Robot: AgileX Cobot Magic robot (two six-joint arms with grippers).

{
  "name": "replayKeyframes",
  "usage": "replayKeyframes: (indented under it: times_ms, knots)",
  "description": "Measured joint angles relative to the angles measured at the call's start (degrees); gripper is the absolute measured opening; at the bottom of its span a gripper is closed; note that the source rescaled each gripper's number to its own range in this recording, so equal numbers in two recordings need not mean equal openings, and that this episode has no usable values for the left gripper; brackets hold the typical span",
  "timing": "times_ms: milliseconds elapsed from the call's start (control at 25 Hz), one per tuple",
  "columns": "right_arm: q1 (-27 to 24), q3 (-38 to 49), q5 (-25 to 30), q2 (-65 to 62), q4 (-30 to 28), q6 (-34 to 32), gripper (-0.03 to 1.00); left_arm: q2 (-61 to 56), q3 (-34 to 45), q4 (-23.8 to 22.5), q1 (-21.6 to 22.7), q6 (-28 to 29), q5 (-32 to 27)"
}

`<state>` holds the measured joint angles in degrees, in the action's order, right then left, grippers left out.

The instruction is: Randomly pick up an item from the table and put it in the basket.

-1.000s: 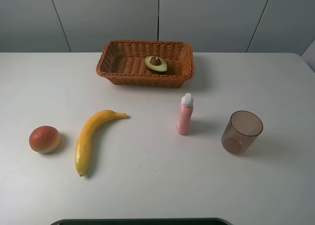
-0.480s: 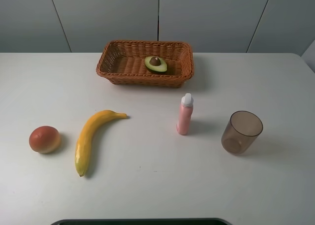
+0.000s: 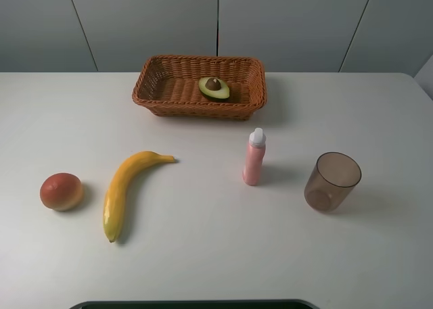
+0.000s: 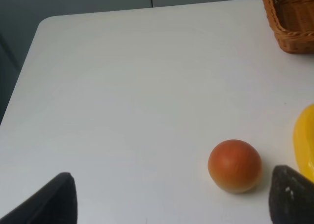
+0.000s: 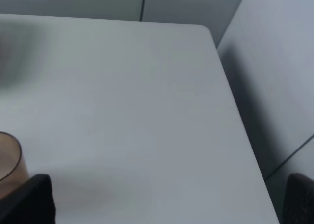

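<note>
One item, the halved avocado (image 3: 214,88), is seen lying inside the basket (image 3: 162,101), so the task is judged done. Both grippers, left (image 4: 169,197) and right (image 5: 169,199), are held spread apart, empty, above the table (image 3: 203,255).

Little of the robot shows, and none of it in the high view. In the left wrist view, two matte black fingers (image 4: 293,197) with rounded, slightly grainy tips poke into the corners. The right wrist view shows the same: dark, blunt black fingers (image 5: 30,200), plain and unmarked.
</note>
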<state>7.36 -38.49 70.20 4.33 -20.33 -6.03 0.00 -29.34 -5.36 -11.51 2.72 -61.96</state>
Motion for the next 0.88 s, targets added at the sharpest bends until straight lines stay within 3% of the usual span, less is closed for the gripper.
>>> replayKeyframes:
  times_ms: [160,520,880]
  knots:
    - [0.00,0.00,0.00,-1.44,0.62,-0.23,1.00,0.00,0.00,0.00,0.00,0.00,0.00]
    - [0.00,5.70,-4.09,-4.15,11.46,-0.47,1.00,0.00,0.00,0.00,0.00,0.00,0.00]
    - [0.00,9.03,-6.91,-4.15,14.01,1.05,1.00,0.00,0.00,0.00,0.00,0.00,0.00]
